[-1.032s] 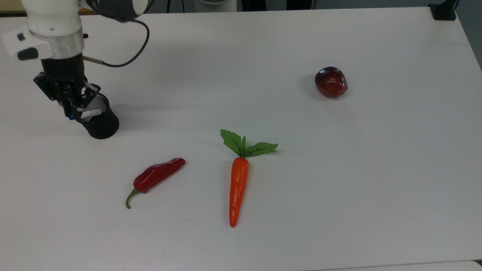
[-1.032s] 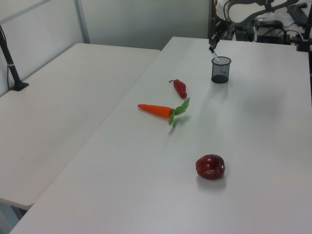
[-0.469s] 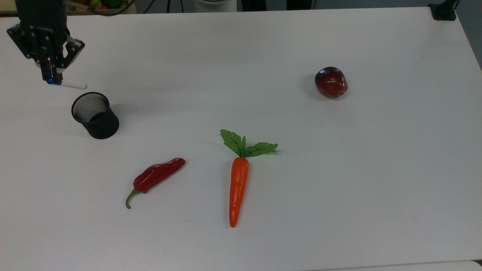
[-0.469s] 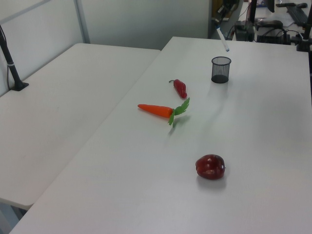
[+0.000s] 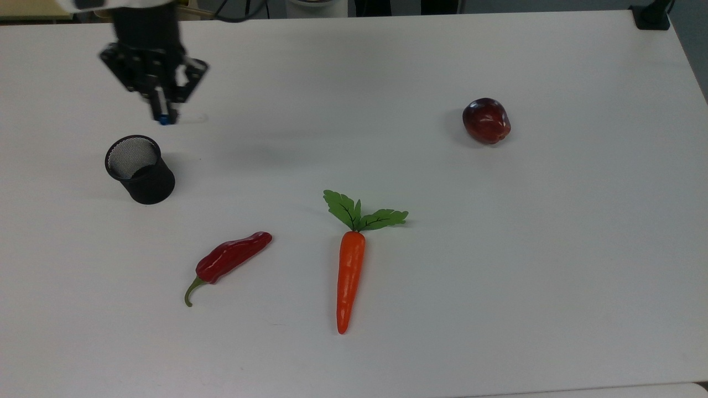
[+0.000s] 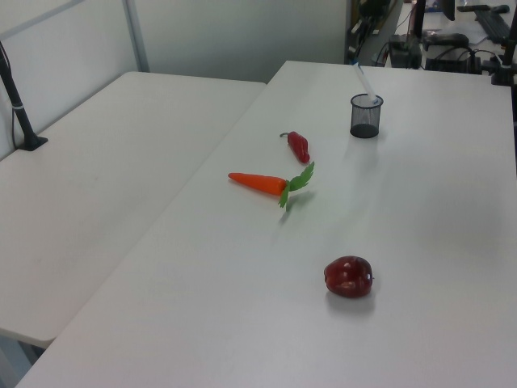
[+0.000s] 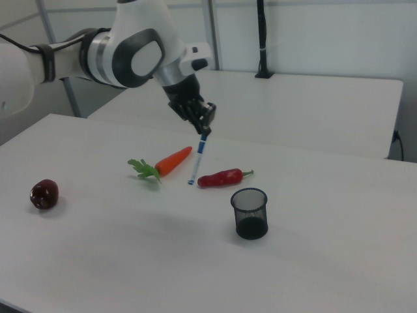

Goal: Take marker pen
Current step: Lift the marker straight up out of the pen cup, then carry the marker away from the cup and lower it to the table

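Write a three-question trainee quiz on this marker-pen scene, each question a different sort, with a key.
1. True or false: the marker pen stands inside the mesh cup.
2. What is the gripper shut on?
A. carrot
B. marker pen
C. chili pepper
3. Fill in: in the top view, the apple lies to the carrot's upper ____.

Key: 1 false, it hangs in the air from the gripper; 2 B; 3 right.

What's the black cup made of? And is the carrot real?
The black cup looks like metal wire mesh, matte: you can see through its fine grid. The carrot is probably fake plastic: its skin is smooth and shiny, and its leaves look flat with printed veins.
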Controlling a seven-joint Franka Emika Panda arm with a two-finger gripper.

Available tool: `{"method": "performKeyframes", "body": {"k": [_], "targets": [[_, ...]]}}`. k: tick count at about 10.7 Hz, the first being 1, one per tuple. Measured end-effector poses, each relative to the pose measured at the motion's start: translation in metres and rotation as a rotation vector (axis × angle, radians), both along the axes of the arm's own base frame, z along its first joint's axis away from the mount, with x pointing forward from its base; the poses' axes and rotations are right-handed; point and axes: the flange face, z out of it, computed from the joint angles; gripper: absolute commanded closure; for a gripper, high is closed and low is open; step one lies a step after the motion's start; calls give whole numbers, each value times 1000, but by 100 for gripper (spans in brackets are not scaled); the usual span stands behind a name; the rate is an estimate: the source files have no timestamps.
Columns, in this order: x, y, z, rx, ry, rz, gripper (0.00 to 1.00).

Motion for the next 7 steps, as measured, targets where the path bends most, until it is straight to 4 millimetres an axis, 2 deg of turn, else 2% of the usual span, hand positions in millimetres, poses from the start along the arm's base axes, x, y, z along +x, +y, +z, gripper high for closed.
{"method": "performKeyframes", "body": {"k": [4, 7], "targets": [[-16, 106, -20, 30, 209, 97, 87], [-34, 177, -58, 24, 326, 205, 87]]}}
